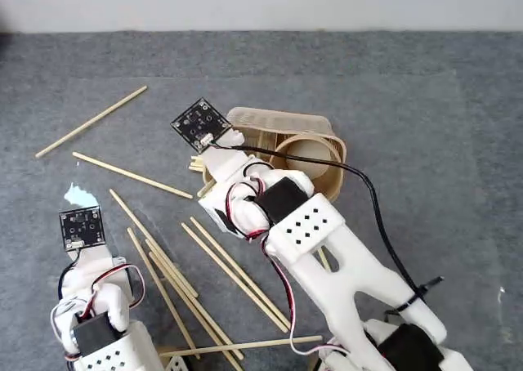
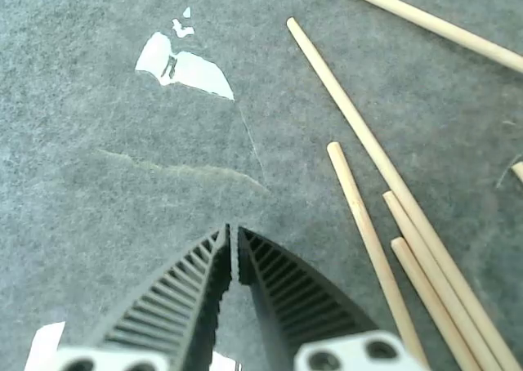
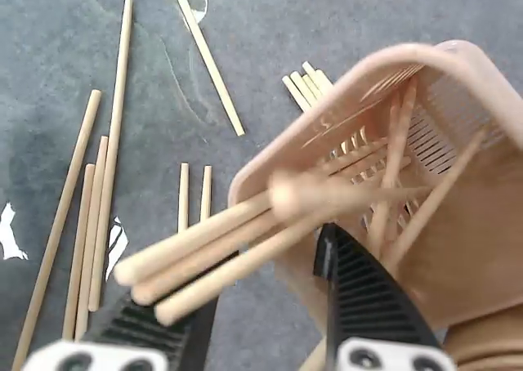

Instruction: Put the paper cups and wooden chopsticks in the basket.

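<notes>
Both over grey mat (image 1: 409,101): left gripper (image 2: 233,232) closed, right gripper (image 3: 270,257) spread at basket (image 3: 458,224).

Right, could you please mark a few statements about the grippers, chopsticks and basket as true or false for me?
1. The left gripper is shut over bare mat. True.
2. A paper cup sits inside the basket. True.
3. Every chopstick is in the basket. False: many loose chopsticks lie on the mat.
4. The right gripper is shut on a paper cup. False: it is open at the basket's rim, where a bundle of chopsticks juts out over the edge.
</notes>
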Motion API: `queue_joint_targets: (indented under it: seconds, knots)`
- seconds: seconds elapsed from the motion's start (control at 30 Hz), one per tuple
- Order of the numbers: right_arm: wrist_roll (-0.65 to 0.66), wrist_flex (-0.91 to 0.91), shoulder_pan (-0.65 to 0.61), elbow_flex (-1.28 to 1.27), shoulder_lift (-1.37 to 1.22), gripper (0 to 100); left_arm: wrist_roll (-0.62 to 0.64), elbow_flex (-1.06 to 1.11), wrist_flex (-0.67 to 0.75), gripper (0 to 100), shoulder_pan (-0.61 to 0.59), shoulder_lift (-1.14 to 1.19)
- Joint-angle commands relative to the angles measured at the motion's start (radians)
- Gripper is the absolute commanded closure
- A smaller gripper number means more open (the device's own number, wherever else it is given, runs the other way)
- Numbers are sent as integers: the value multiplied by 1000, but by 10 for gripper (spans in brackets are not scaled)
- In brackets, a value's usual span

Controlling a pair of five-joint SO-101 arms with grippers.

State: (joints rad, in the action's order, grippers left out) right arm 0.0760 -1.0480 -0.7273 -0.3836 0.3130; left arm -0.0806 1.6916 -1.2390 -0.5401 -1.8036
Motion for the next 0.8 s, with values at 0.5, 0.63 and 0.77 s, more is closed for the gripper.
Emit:
queue_joint_targets:
  seconds: [0.5,0.63,0.77]
  knots:
    - [137,65,297,511,-312,834,-5,-8,-3,986,5,-17]
    - [187,110,291,612,-381,833,-5,-8,-3,986,5,-17]
    - [236,116,295,694,-452,833,-5,-8,-3,986,5,-17]
